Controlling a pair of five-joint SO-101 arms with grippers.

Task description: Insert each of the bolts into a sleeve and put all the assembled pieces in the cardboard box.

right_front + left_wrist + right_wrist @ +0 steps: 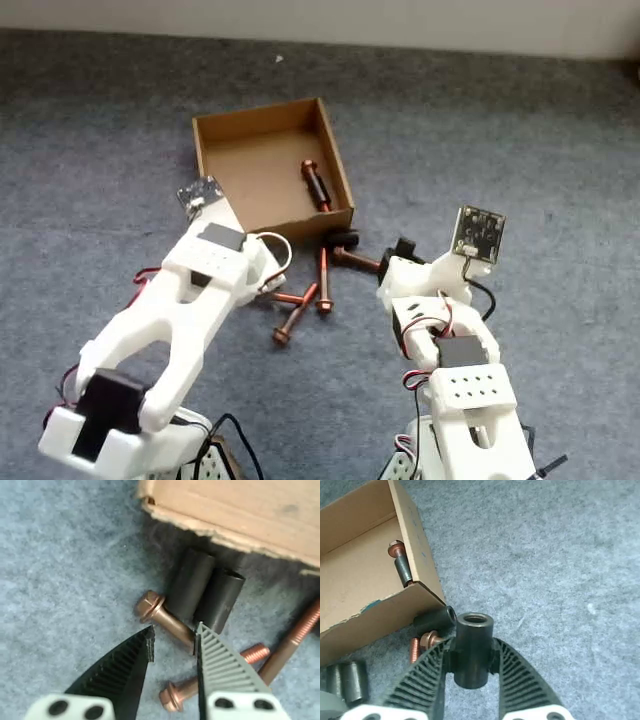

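Note:
My left gripper (175, 630) is open just above the carpet, its fingers either side of a copper bolt (162, 615). Two black sleeves (205, 592) lie side by side beyond that bolt, close to the cardboard box (240, 510). My right gripper (471, 647) is shut on an upright black sleeve (474, 630), held above the carpet off the box's (415, 540) front corner. One assembled bolt and sleeve (316, 186) lies inside the box (335, 150). Loose bolts (322, 280) lie in front of the box between the two arms.
Another black sleeve (437, 620) lies at the box's front corner with a bolt head (429, 640) beside it. Two more bolts (200, 685) (290, 645) lie near my left gripper. Grey carpet (520, 130) stretches right of the box.

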